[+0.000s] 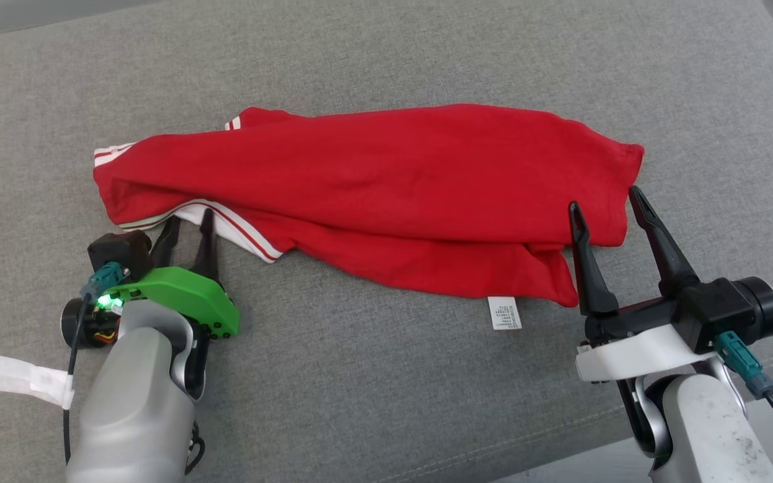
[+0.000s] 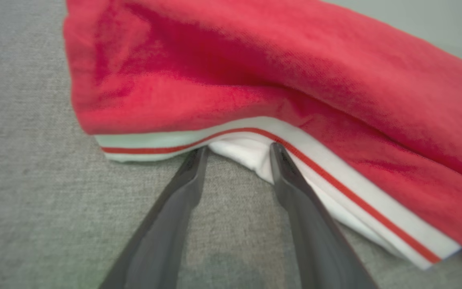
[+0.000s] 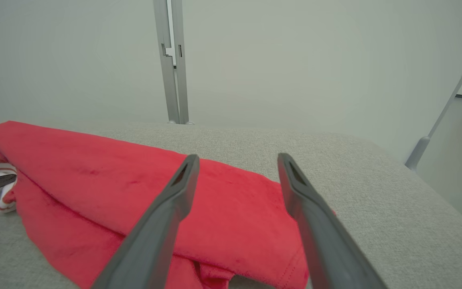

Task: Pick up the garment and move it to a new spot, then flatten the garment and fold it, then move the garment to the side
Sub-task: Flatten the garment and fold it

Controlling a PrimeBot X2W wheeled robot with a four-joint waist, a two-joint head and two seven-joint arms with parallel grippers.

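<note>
**Scene.** A red garment (image 1: 373,188) with white, red-striped trim (image 2: 155,140) lies crumpled lengthwise across the middle of a grey, woven, upholstered surface (image 1: 386,60). Its white care label (image 1: 504,312) rests on the cloth of the surface at the near edge of the garment.

**Left pincer** (image 1: 192,218). Its jaws are parted, with the tips at the striped trim at the garment's left end. Bare grey weave shows between the fingers, and nothing is clamped.

**Right pincer** (image 1: 603,198). Its jaws are spread wide at the garment's right end, above the fabric, and hold nothing.

**Room.** In the right wrist view, a plain pale wall (image 3: 295,60) stands beyond the far edge of the surface. An upright metal post (image 3: 173,60) stands against it, and a slanted pole (image 3: 447,116) stands to one side.
</note>
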